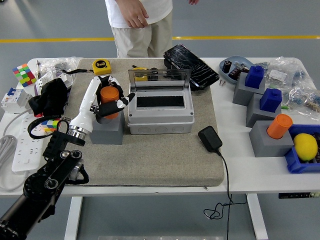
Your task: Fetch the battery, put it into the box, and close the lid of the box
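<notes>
The battery is an orange cylinder (pixel 109 94). My left hand (pixel 112 101) is shut on it and holds it just above the grey block (pixel 107 131) it stood in, at the left of the grey mat. The grey box (pixel 160 114) stands directly right of the hand. Its clear lid (pixel 159 79) is open and upright at the back, and the dark slot (pixel 159 101) in its top shows. My right arm is not in view.
A black charger (pixel 210 138) with its cable lies right of the box. Grey blocks with blue and orange tops (pixel 270 129) and a blue bin (pixel 296 165) stand at the right. A tape measure (pixel 101 66), a black bag (pixel 190 59) and a person (pixel 140 20) are at the far side.
</notes>
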You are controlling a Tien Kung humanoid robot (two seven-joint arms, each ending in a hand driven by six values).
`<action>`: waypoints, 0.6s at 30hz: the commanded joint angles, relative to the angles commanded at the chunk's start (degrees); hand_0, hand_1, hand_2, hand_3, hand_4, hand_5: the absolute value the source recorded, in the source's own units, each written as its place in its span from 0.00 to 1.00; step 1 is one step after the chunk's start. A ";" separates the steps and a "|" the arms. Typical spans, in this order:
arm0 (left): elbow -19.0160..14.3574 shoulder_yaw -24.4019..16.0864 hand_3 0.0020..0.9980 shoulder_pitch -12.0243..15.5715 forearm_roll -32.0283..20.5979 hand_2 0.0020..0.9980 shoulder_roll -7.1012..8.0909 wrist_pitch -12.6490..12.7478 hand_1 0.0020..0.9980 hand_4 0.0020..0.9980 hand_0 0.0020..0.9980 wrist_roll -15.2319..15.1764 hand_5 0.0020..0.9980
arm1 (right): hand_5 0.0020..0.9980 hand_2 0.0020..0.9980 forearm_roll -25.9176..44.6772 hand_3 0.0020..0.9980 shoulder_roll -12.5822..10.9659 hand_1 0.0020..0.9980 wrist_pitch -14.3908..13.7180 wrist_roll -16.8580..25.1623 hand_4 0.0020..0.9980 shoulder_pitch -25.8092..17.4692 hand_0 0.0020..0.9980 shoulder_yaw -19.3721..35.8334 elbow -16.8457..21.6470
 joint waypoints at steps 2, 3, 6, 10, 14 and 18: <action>-1.60 1.31 0.29 -1.15 2.22 0.22 0.00 0.31 0.17 0.80 0.18 1.36 0.00 | 0.50 0.67 0.10 0.56 -0.01 0.64 -0.05 0.04 0.97 0.00 0.64 0.08 0.00; -2.32 2.00 0.29 -1.79 3.51 0.22 0.00 0.38 0.17 0.80 0.18 2.17 0.00 | 0.50 0.67 0.17 0.56 -0.02 0.64 -0.06 0.07 0.97 -0.01 0.64 0.06 0.00; -4.10 4.74 0.29 -4.38 7.55 0.22 0.00 0.08 0.17 0.80 0.18 5.32 0.00 | 0.50 0.67 0.14 0.56 -0.06 0.64 -0.09 0.05 0.97 0.00 0.64 0.20 0.00; -3.28 10.33 0.29 -9.29 7.74 0.22 0.00 -1.43 0.17 0.80 0.18 8.81 0.00 | 0.50 0.67 0.24 0.56 -0.08 0.64 -0.10 0.07 0.97 0.02 0.64 0.01 0.00; -0.48 16.47 0.30 -14.78 12.18 0.22 0.00 -2.35 0.17 0.83 0.18 11.31 0.00 | 0.50 0.67 -0.06 0.56 -0.14 0.64 -0.10 0.04 0.97 0.05 0.64 -0.20 0.00; 1.91 20.24 0.30 -17.94 18.15 0.22 0.00 -2.45 0.17 0.83 0.18 13.99 0.00 | 0.50 0.67 -0.20 0.56 -0.11 0.64 -0.06 -0.02 0.97 0.03 0.64 -0.29 0.00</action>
